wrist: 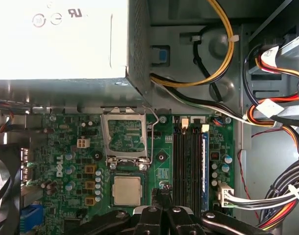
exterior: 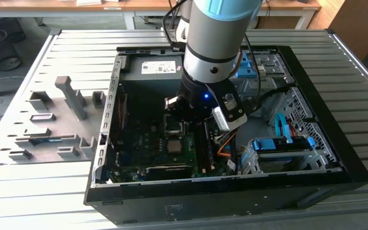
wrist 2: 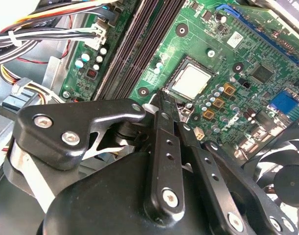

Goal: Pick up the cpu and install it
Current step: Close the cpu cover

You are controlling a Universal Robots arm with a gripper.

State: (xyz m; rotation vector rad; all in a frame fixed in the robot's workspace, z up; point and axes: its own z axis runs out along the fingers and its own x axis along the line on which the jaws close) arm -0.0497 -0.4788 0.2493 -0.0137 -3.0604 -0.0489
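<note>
Inside the computer case (exterior: 171, 201), on the motherboard (wrist: 66, 132), the cpu (wrist: 127, 190) lies flat in its socket beside the raised retention frame (wrist: 126, 134). The pincer (wrist: 162, 196), closed and empty, hangs just beside it. Seating likely needs the chip square, level and unforced.

Cpu (wrist: 126, 190) dull silvery metal, smooth; tool (wrist 2: 163, 100) matt black metal; motherboard (wrist: 66, 132) glossy green; cables (wrist 2: 41, 39) plastic-sheathed.
</note>
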